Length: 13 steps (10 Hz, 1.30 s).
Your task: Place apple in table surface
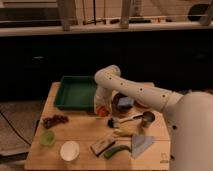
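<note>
Arching down, pincer (101,107) at apple (103,113).

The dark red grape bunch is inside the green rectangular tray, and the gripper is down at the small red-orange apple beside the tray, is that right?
No. The camera view shows the dark red grape bunch on the light-tan wooden table surface, outside the green rectangular tray. The gripper is down at the small red-orange apple.

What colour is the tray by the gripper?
Green, in the camera view. The gripper is at the right front of the tray, by the apple.
</note>
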Tool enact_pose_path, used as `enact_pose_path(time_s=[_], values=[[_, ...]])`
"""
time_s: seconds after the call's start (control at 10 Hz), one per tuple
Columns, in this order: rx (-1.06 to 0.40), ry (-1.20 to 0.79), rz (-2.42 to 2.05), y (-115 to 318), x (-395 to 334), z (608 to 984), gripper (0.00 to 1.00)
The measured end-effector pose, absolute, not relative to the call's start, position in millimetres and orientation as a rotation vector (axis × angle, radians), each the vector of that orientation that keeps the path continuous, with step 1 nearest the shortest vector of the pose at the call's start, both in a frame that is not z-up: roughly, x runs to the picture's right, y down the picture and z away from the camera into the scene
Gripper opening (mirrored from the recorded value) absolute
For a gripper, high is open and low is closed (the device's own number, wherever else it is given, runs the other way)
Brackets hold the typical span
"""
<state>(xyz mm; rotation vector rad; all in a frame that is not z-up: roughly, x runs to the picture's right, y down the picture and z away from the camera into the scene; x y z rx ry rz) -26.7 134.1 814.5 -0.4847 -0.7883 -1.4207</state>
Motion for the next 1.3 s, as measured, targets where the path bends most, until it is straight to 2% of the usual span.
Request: enact_pose_path(time_s=[1.3], values=[[-0.529,-0.883,-1.442,174,-38,816,0.00]])
